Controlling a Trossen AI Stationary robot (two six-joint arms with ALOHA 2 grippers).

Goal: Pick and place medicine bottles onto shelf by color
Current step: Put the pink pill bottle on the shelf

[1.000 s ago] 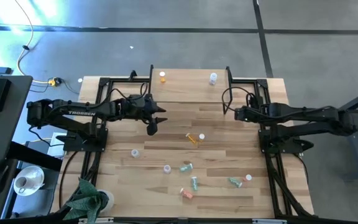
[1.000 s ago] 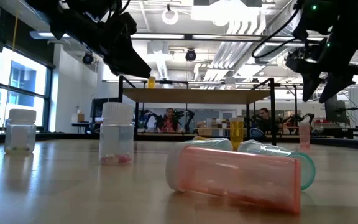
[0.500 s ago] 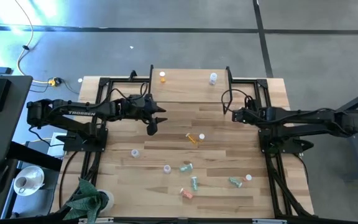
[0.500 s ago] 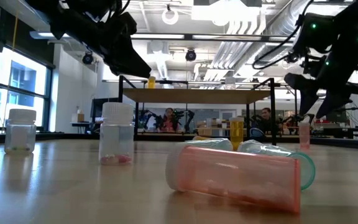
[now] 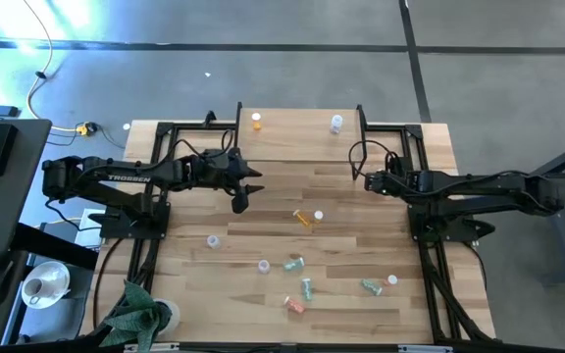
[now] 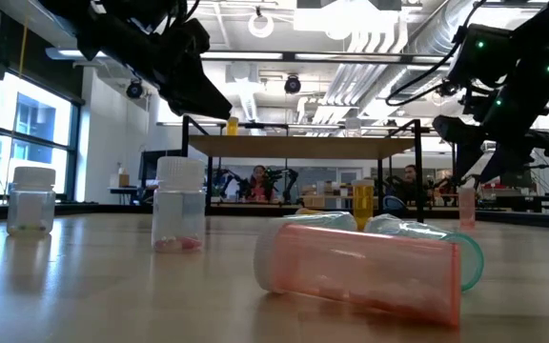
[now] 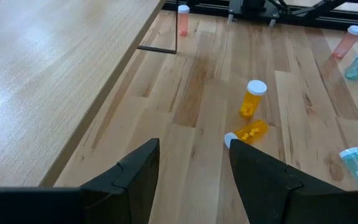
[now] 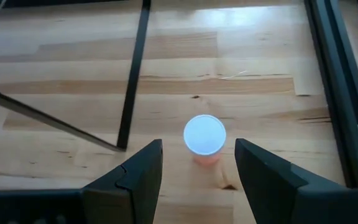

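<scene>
In the low view a pink bottle lies on its side closest to the camera, and it hides most of a teal bottle behind it, so only the rounded end shows. To the side stand two clear bottles with white caps; one holds something pink at the bottom, the other is hard to read. On the worktop farther in, one orange bottle stands upright and a second orange bottle lies just beside it; the left pincer hangs above the worktop in front of them with its fingers apart and nothing between them. The right pincer is also apart and empty, above a pink bottle with white cap that stands close to a black leg of the shelf; seen from above, its body is almost hidden under the cap. On the shelf stand an orange bottle and a clear one, well apart. In the room behind are people, too small to make out.
</scene>
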